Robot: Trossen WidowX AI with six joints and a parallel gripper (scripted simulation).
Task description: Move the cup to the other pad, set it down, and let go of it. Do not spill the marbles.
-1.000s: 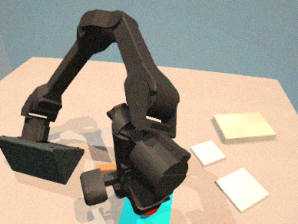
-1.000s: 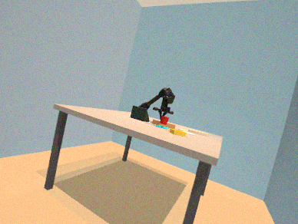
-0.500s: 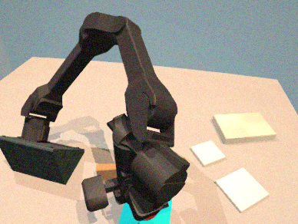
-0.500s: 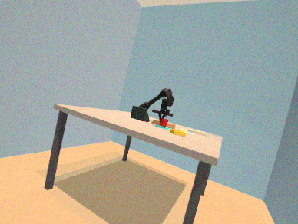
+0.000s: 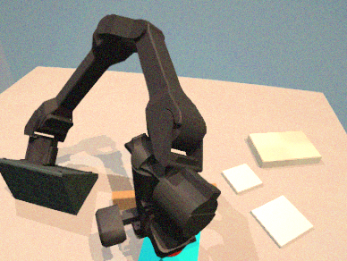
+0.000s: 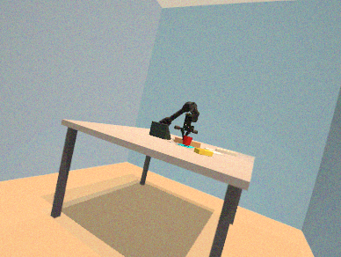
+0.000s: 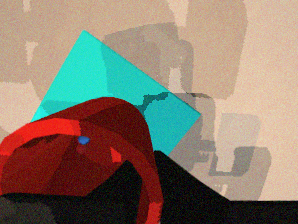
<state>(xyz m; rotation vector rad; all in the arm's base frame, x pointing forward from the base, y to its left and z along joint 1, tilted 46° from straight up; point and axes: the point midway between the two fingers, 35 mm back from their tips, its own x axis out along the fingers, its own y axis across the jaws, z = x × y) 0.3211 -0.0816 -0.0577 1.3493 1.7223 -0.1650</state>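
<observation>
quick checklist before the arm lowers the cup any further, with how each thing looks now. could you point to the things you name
1. Grip on the cup: ok, the gripper (image 5: 172, 254) (image 6: 186, 135) is shut on the red cup (image 5: 173, 254) (image 6: 187, 141) (image 7: 107, 112).
2. Cup over the cyan pad (image 5: 191, 248) (image 6: 185, 145) (image 7: 75, 75): cannot tell exactly; it overlaps the pad in every view, but centering is unclear.
3. Cup upright: cannot tell for sure, though no strong tilt shows from outside.
4. Marbles inside: cannot tell for all; one blue marble (image 7: 83, 140) shows in the cup.
5. Yellow block (image 6: 203, 151) out of the way: ok, it lies apart from the cup.
6. Cup resting on the pad, ready for release: cannot tell, contact is not visible.
</observation>
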